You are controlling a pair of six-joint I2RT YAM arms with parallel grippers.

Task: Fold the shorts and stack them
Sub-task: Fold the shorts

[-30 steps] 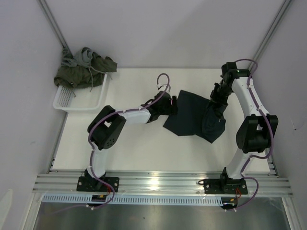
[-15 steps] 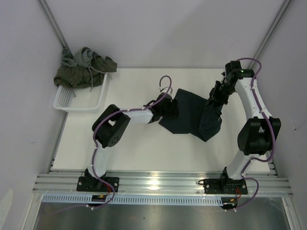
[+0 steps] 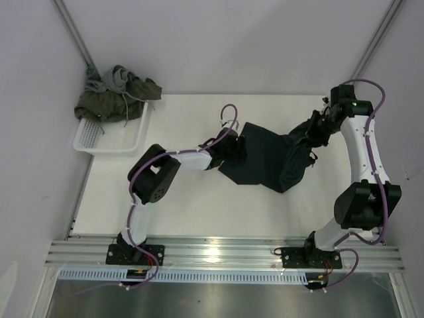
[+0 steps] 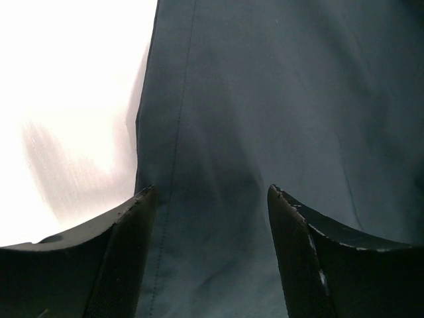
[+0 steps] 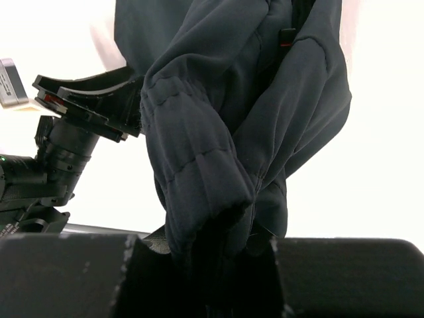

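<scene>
- A robot lab's test cell: the left arm (image 3: pixel 182 160) and right arm (image 3: pixel 363 142), white and black with looped purple cables (image 3: pixel 228 108), are bolted to a slotted aluminium rail (image 3: pixel 218 252) well behind both grippers.
- Under the left gripper (image 3: pixel 238 147) and right gripper (image 3: pixel 306 136) lies a flat white tabletop (image 3: pixel 185 205).
- Plain grey panels (image 3: pixel 225 46) close the cell beyond and to either side of the grippers, joined by metal corner posts (image 3: pixel 74 36).
- A white mesh basket (image 3: pixel 109 140) sits far to the left gripper's left, against the wall panel.

Three shorts: navy shorts (image 3: pixel 262 159), olive shorts (image 3: pixel 99 106), grey shorts (image 3: pixel 111 79) (last two heaped together). One basket (image 3: pixel 109 150). Two arms: left arm (image 3: pixel 185 159), right arm (image 3: pixel 366 142).
</scene>
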